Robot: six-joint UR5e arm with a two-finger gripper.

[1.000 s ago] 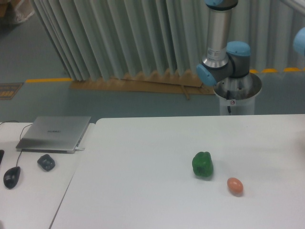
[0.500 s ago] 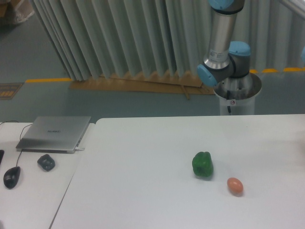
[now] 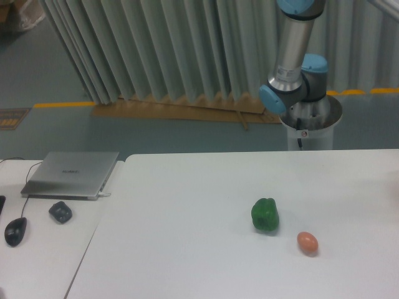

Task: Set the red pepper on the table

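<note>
The red pepper is nowhere in this view, and neither is my gripper, so I cannot say how far it is open or what it holds. Only my arm (image 3: 293, 68) shows, upper right, rising from its base. On the white table (image 3: 187, 237) a green pepper (image 3: 265, 215) sits right of centre, with a small orange-brown egg-shaped thing (image 3: 307, 243) near it, lower right. A closed laptop (image 3: 72, 174) at left bears a mark too small to read.

On the table (image 3: 187, 249), a bell pepper (image 3: 265, 215) sits right of centre, with an egg-shaped thing (image 3: 307, 243) near it at four o'clock. At nine o'clock, a desk (image 3: 37, 261) carries a laptop (image 3: 70, 174), with a mouse (image 3: 15, 231) before it. The arm's base (image 3: 310, 118) stands behind the table at one o'clock
</note>
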